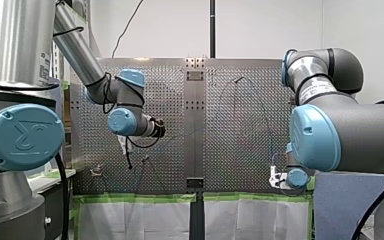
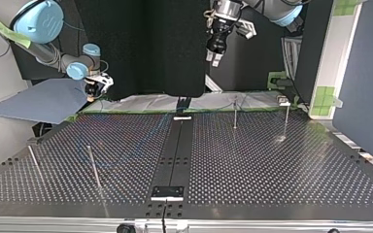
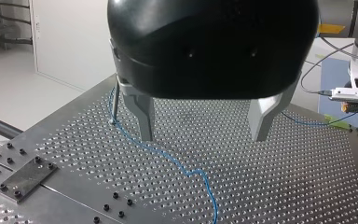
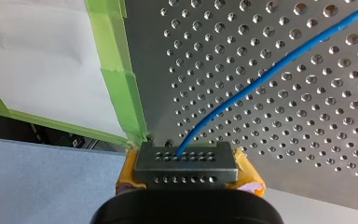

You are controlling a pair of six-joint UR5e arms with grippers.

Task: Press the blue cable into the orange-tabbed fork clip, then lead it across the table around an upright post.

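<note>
Tabletop (image 3: pixel 284 186) of perforated metal was seen beneath both arms. The left arm's (image 1: pixel 80 50) jaws were held wide apart above it. The right arm's (image 1: pixel 340 135) jaws were clamped on the blue cable (image 4: pixel 261 77), which was laid in loose bends past a thin post (image 3: pixel 115 105).

My left tool (image 3: pixel 203 137) raised, fingers (image 3: pixel 144 116) spread, my right tool (image 4: pixel 186 173) low (yellow pads (image 4: pixel 251 176) clamped)
</note>
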